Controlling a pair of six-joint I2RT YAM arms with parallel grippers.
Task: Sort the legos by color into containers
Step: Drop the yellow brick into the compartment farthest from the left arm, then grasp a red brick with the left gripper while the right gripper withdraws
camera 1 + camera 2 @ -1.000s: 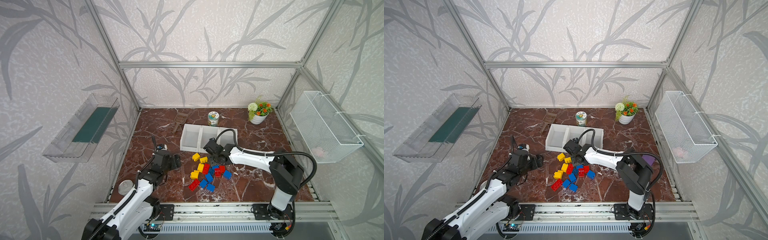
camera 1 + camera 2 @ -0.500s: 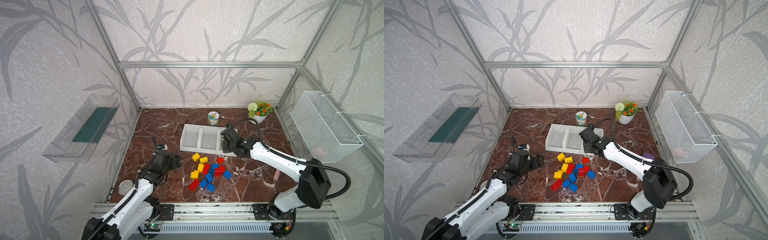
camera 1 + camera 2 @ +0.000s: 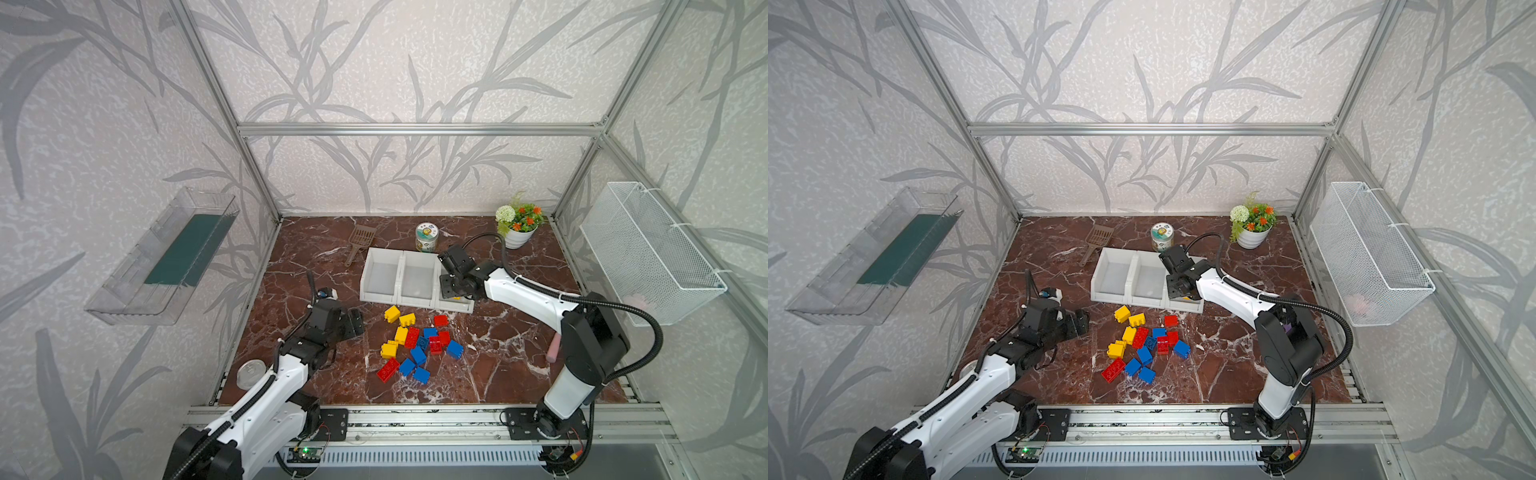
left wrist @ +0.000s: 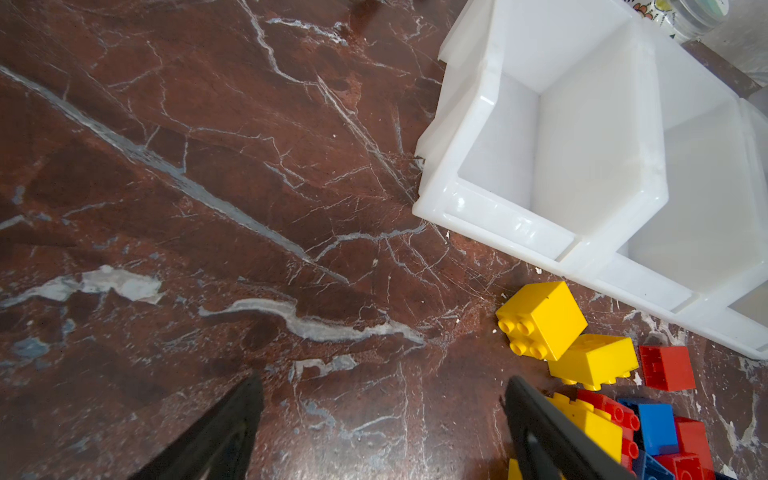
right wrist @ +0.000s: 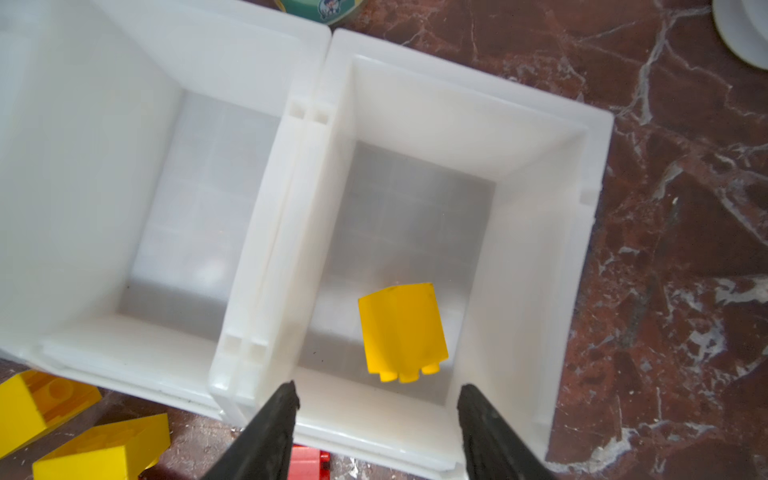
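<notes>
Legos [image 3: 417, 347], glossy studded plastic bricks in red, blue and yellow, lie in a loose heap on the brown marble counter [image 3: 307, 266], just in front of the three joined white plastic containers [image 3: 400, 276]. One square yellow brick [image 5: 402, 328] is inside the rightmost bin, tipped so its studs point sideways, clear of the fingers. Right hand [image 5: 376, 399] hovers above that bin, released and empty. Left hand [image 4: 382, 386] is spread wide over bare counter beside the heap, grasping nothing
</notes>
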